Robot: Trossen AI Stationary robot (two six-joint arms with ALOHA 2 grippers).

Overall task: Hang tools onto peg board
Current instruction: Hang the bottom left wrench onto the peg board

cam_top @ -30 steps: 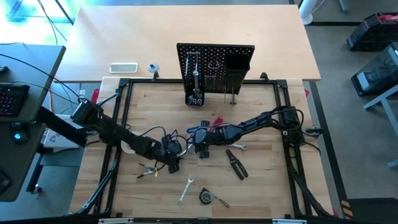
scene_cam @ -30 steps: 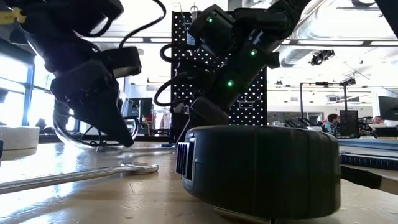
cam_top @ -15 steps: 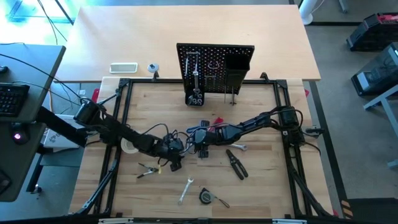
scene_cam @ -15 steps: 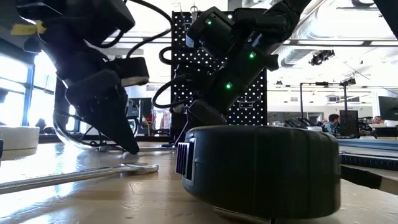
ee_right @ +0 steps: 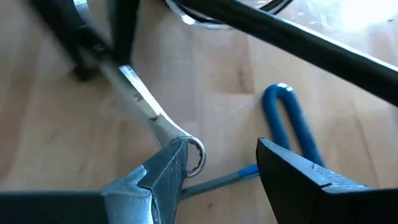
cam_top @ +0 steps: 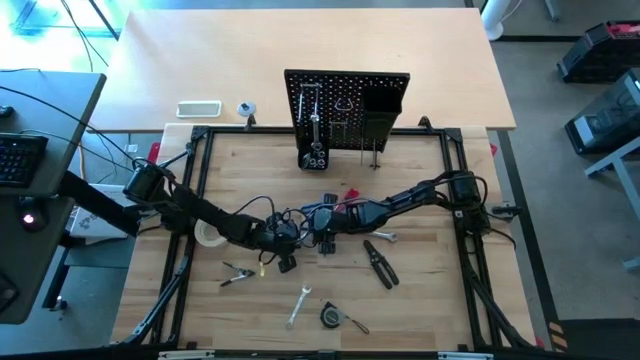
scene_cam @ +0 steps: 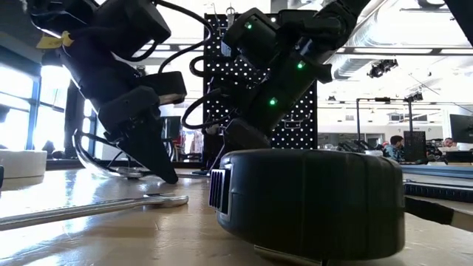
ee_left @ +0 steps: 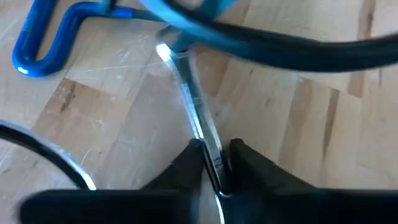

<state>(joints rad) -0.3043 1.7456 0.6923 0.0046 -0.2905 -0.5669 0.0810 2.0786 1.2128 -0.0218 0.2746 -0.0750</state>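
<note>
My left gripper (cam_top: 284, 258) is shut on a silver wrench (ee_left: 189, 99) at the table's middle, its fingers pointing down at the wood in the low view (scene_cam: 164, 174). My right gripper (ee_right: 221, 171) is open just to its right (cam_top: 316, 230), and the wrench's ring end (ee_right: 194, 155) lies beside one of its fingers; I cannot tell whether they touch. A blue-handled hex key (ee_right: 286, 118) lies on the wood between the two grippers. The black peg board (cam_top: 347, 105) stands upright at the far middle with tools on its hooks. My left gripper pinches the wrench's flat shank (ee_left: 214, 168) between its two fingers, near the end away from the ring. The fingers come from above, slanting, and lie across the shank. The rest of the wrench runs out toward my right gripper; whether it is clear of the wood I cannot tell.
Black-handled pliers (cam_top: 380, 262), another silver wrench (cam_top: 297, 306), a black tape measure (cam_top: 331, 316), a small tool (cam_top: 237, 276) and a pale tape roll (cam_top: 208, 234) lie on the near half. Clear glasses (scene_cam: 96, 159) lie by my left gripper. Black cables hang over the grippers.
My left gripper has gone a little toward the table's right edge, closer to my right gripper, and its arm has uncovered the tape roll.
</note>
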